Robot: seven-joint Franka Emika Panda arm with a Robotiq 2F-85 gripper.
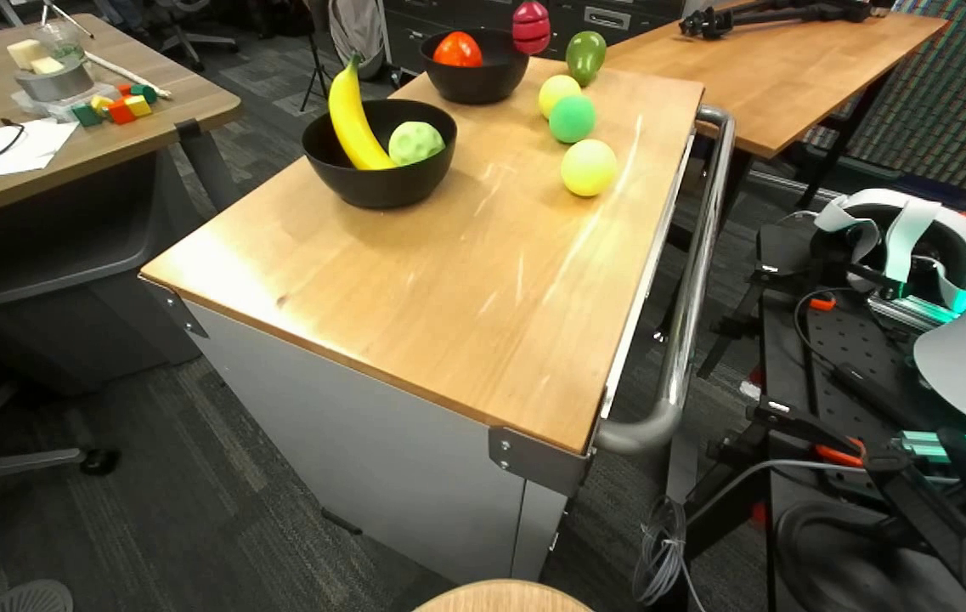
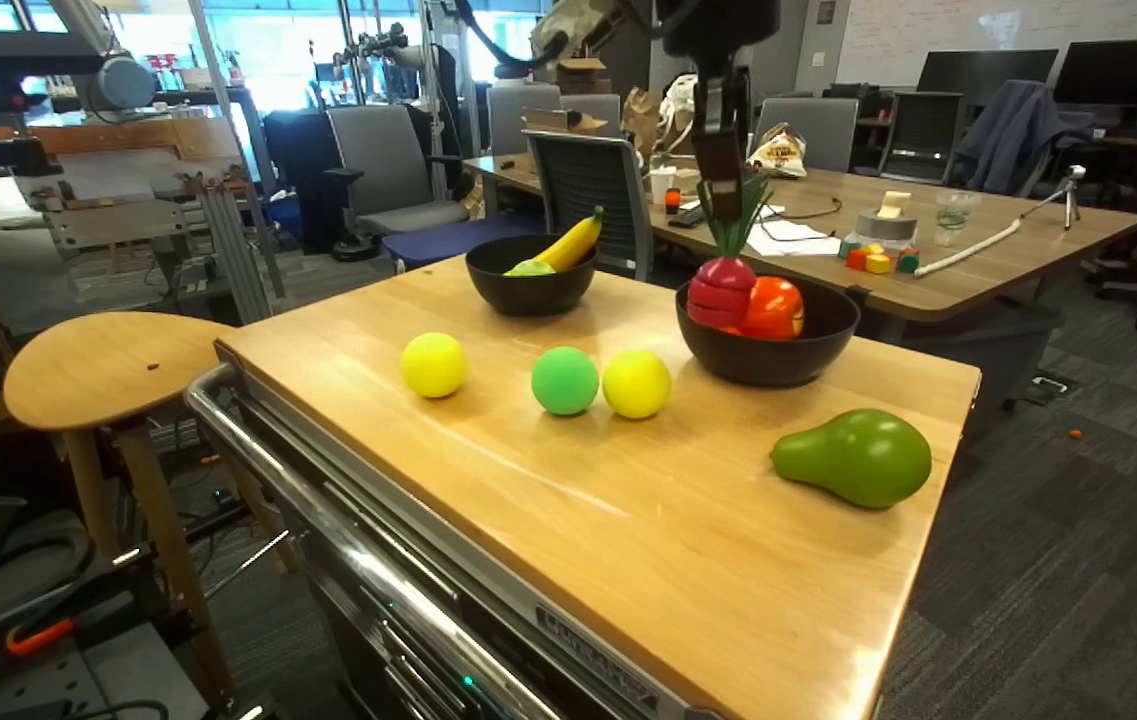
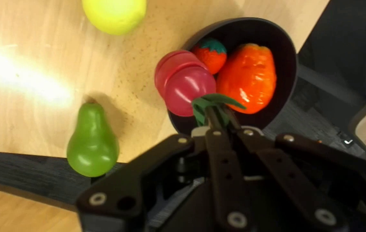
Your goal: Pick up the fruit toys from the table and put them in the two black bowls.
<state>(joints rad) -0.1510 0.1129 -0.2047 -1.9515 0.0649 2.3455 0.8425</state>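
Note:
My gripper (image 2: 725,203) is shut on the green leaves of a magenta root-shaped toy (image 2: 721,292), which hangs at the rim of a black bowl (image 3: 286,61). Inside that bowl lie a red-orange fruit (image 3: 247,80) and a small red strawberry (image 3: 214,61). The second black bowl (image 1: 381,189) holds a banana (image 1: 353,119) and a pale green fruit (image 1: 416,143). On the light wood table (image 1: 449,280) rest two yellow balls (image 1: 589,168), a green ball (image 1: 572,119) and a green pear-shaped toy (image 2: 858,458). The exterior view with the table's near corner leaves my gripper out of frame.
A metal bar (image 2: 358,545) runs along one table edge. Beyond the bowls stands a darker desk (image 2: 1018,235) with blocks and tape on it. A round wooden stool (image 2: 113,365) is beside the table, and another wooden desk (image 1: 788,68) adjoins it.

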